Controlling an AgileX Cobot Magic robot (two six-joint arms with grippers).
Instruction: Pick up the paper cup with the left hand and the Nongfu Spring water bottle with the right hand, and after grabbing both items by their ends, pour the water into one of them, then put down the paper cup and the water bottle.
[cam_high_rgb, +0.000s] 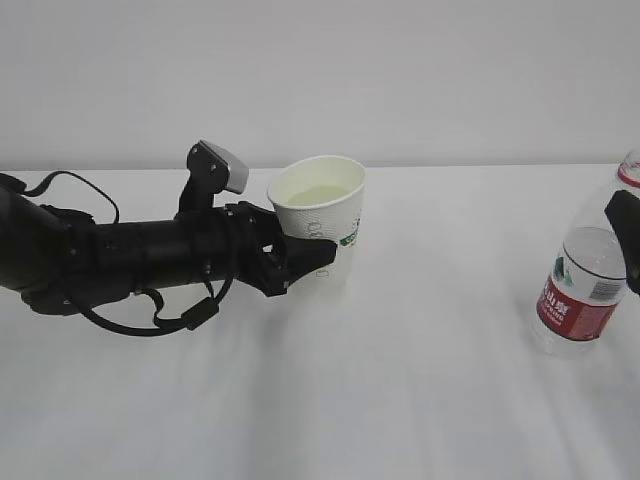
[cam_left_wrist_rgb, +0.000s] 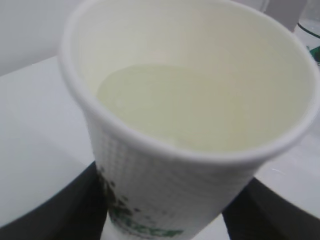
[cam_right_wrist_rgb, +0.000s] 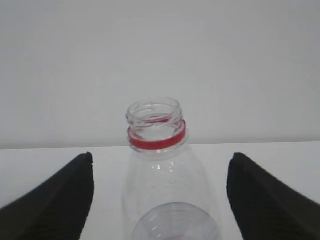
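The left hand (cam_high_rgb: 305, 258) reaches in from the left edge of the exterior view, its black fingers (cam_left_wrist_rgb: 60, 207) on either side of the lower part of the paper cup (cam_high_rgb: 322, 215), pressed against its wall. The cup is held above the white table (cam_high_rgb: 400, 400), a little left of the middle of the frame. It holds water (cam_left_wrist_rgb: 170, 107), which looks pale yellowish against the cream inside and fills the lower part of the cup. A green logo shows on the cup's side near the bottom of the left wrist view.

The right hand (cam_right_wrist_rgb: 160, 197) has its jaws spread wide, one dark finger (cam_right_wrist_rgb: 55, 200) at the lower left and the other at the lower right of the right wrist view, both clear of the water bottle (cam_right_wrist_rgb: 160, 165) that stands between them. The bottle has no cap, and a red ring circles its neck. In the exterior view it stands at the far right edge, well apart from the cup, its red label low on the body, with a dark part of the right hand just beside it.
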